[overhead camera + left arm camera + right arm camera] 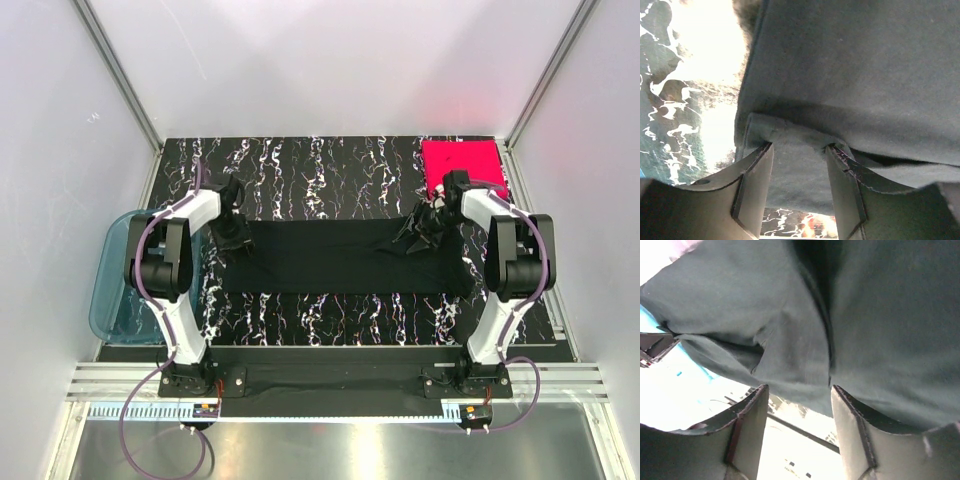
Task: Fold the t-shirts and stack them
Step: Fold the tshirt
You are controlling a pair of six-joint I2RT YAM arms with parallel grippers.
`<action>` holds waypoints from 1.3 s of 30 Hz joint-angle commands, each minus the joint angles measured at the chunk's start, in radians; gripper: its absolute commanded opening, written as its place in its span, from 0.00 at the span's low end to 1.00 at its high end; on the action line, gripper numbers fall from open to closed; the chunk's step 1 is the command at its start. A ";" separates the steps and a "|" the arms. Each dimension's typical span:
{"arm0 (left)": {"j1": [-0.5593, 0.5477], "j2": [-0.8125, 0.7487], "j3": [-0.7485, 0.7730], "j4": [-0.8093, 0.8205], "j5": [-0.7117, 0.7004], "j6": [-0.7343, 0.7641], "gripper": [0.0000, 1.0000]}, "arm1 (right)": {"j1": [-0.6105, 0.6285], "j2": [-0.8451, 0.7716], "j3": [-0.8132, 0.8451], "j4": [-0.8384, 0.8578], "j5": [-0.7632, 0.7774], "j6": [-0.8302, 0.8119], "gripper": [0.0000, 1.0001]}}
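Observation:
The black t-shirt [340, 258] lies as a long flat band across the middle of the marbled table [330, 170]. My left gripper [237, 237] is at its left end and my right gripper [425, 228] at its right end, where the cloth is bunched up. In the left wrist view the left gripper [800, 146] is open, with a folded hem of the black cloth [865, 75] lying between its fingers. In the right wrist view the right gripper [800, 388] is open, and the black cloth [880, 315] hangs just past its fingertips. The pink-red t-shirt [462, 165] sits as a neat square at the back right corner.
A translucent blue tub [112, 285] stands on the table at its left edge beside the left arm. White walls and metal posts close in the back and both sides. The table's front edge runs just ahead of the arm bases.

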 commanded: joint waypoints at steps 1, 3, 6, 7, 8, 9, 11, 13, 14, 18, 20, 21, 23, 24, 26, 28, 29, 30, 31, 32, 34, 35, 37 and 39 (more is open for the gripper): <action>0.011 0.028 0.001 0.031 0.029 -0.016 0.53 | 0.008 0.019 0.028 0.039 -0.056 0.049 0.58; 0.011 0.020 -0.014 0.041 0.032 -0.018 0.54 | 0.008 0.028 0.036 0.025 -0.041 0.059 0.57; 0.011 0.000 -0.023 0.051 0.039 -0.018 0.54 | 0.010 0.042 0.033 0.031 -0.030 0.066 0.57; 0.011 -0.003 -0.020 0.048 0.041 -0.015 0.54 | 0.013 0.049 0.033 0.031 -0.028 0.066 0.56; 0.011 -0.009 -0.019 0.043 0.041 -0.012 0.54 | 0.016 0.067 0.034 0.032 -0.030 0.066 0.56; 0.011 -0.010 -0.017 0.040 0.041 -0.007 0.54 | 0.019 0.075 0.041 0.036 -0.030 0.066 0.53; 0.011 -0.020 -0.010 0.032 0.039 0.001 0.54 | 0.029 0.097 0.047 0.045 -0.036 0.077 0.49; 0.011 -0.024 -0.003 0.028 0.038 0.007 0.54 | 0.036 0.109 0.062 0.059 -0.051 0.088 0.37; 0.010 -0.027 0.000 0.022 0.036 0.008 0.54 | 0.043 0.121 0.074 0.057 -0.053 0.092 0.30; 0.011 -0.058 0.012 0.017 0.032 0.015 0.54 | 0.075 0.130 0.198 0.063 -0.061 0.131 0.12; 0.010 -0.069 0.018 0.014 0.023 0.016 0.55 | 0.097 0.170 0.304 0.074 -0.088 0.169 0.13; 0.011 -0.072 0.020 0.011 0.020 0.013 0.55 | 0.102 0.190 0.339 0.085 -0.099 0.189 0.14; 0.010 -0.078 0.014 0.008 0.021 0.004 0.55 | 0.106 0.256 0.419 0.152 -0.149 0.285 0.35; 0.008 -0.081 0.012 0.009 0.030 0.001 0.55 | 0.108 0.281 0.445 0.170 -0.163 0.311 0.44; -0.001 -0.087 0.012 0.006 0.035 -0.002 0.56 | 0.106 0.348 0.552 0.114 -0.200 0.315 0.57; -0.018 -0.104 0.017 -0.006 0.033 0.004 0.56 | 0.106 0.339 0.603 0.037 -0.152 0.229 0.61; -0.024 -0.115 0.018 -0.008 0.027 0.011 0.57 | 0.106 0.321 0.610 -0.033 -0.124 0.195 0.62; -0.032 -0.125 0.018 -0.006 0.003 0.018 0.57 | 0.106 0.301 0.608 -0.074 -0.090 0.157 0.63; -0.046 -0.138 0.018 -0.003 -0.005 0.025 0.57 | 0.105 0.260 0.604 -0.117 -0.012 0.120 0.62; -0.053 -0.156 0.021 0.000 -0.010 0.042 0.58 | 0.106 0.237 0.570 -0.191 0.026 0.058 0.62; -0.075 -0.159 0.039 -0.005 -0.043 0.061 0.58 | 0.108 0.139 0.492 -0.227 0.143 0.014 0.62; -0.079 -0.146 0.049 -0.008 -0.046 0.079 0.59 | 0.108 0.099 0.393 -0.236 0.190 -0.012 0.62; -0.092 -0.129 0.091 -0.023 -0.065 0.097 0.61 | 0.108 -0.008 0.287 -0.237 0.322 -0.027 0.62; -0.104 -0.098 0.127 -0.029 -0.095 0.123 0.64 | 0.109 -0.062 0.153 -0.231 0.431 -0.029 0.63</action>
